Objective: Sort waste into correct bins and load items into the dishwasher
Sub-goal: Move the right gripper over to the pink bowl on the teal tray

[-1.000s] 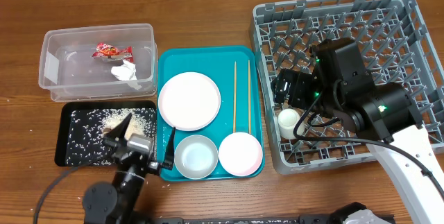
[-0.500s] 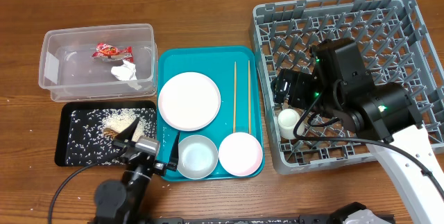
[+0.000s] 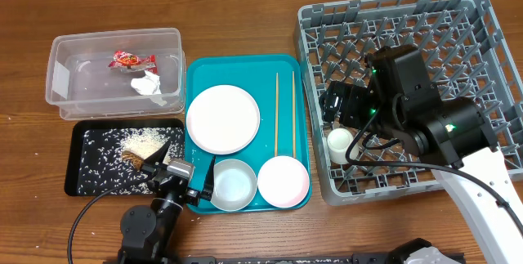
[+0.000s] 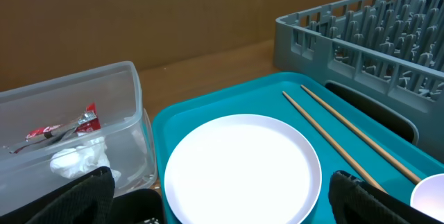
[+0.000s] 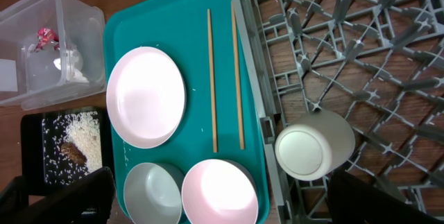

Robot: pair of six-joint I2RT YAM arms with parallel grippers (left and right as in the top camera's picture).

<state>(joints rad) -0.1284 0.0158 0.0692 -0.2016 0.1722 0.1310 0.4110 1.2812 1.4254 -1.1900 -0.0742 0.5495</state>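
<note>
My left gripper point(image 3: 178, 172) point(image 4: 215, 207) is open and empty at the teal tray's front left corner, beside the grey bowl point(image 3: 231, 184). The white plate point(image 3: 222, 118) point(image 4: 243, 168), pinkish bowl point(image 3: 283, 181) and two chopsticks point(image 3: 284, 113) point(image 4: 340, 137) lie on the tray. My right gripper point(image 3: 339, 105) point(image 5: 222, 196) is open and empty above the dish rack point(image 3: 490, 68). The white cup point(image 3: 339, 143) point(image 5: 313, 144) sits in the rack's front left. The clear tub point(image 3: 65, 92) holds the red wrapper point(image 3: 127, 60) and tissue point(image 3: 147, 82). The black tray point(image 3: 82, 178) holds rice point(image 3: 145, 141).
The teal serving tray point(image 3: 245, 68) lies between the two bins on the left and the rack on the right. A small brown scrap point(image 3: 131, 158) lies in the rice. Bare wooden table runs along the back.
My left gripper has moved right, from over the black tray's front edge towards the teal tray's corner and the grey bowl. The right arm has not moved.
</note>
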